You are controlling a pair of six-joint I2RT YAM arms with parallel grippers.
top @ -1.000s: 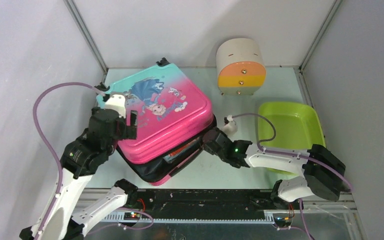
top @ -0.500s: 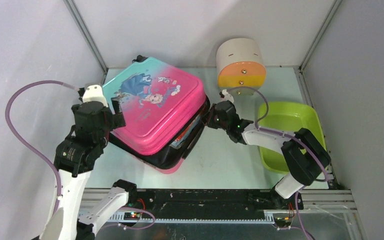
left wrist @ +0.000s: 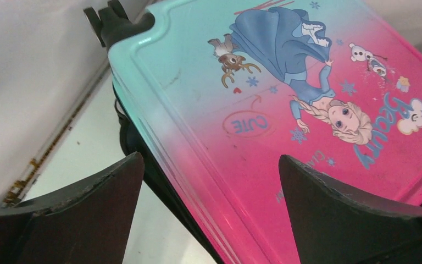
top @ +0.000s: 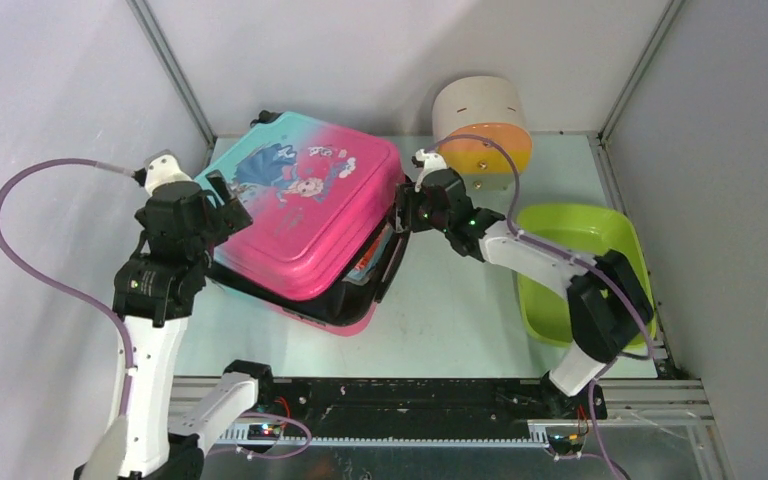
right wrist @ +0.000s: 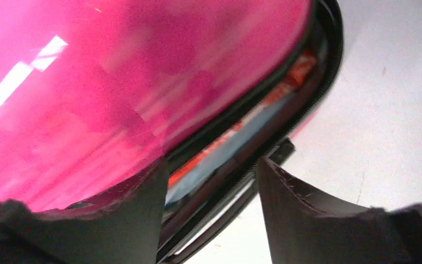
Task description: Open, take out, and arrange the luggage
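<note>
Seen from above, the suitcase [top: 305,215] lies at the far left of the table [top: 440,320] with its lid slightly raised. The left gripper [top: 225,200] is at its left edge and the right gripper [top: 405,210] at its right, near a beige cylinder [top: 480,125] and a green tray [top: 580,262]. The left wrist view shows jaws spread wide before the lid's teal edge. The right wrist view shows jaws apart at the gap under the pink lid, where something orange and grey-blue shows.
</note>
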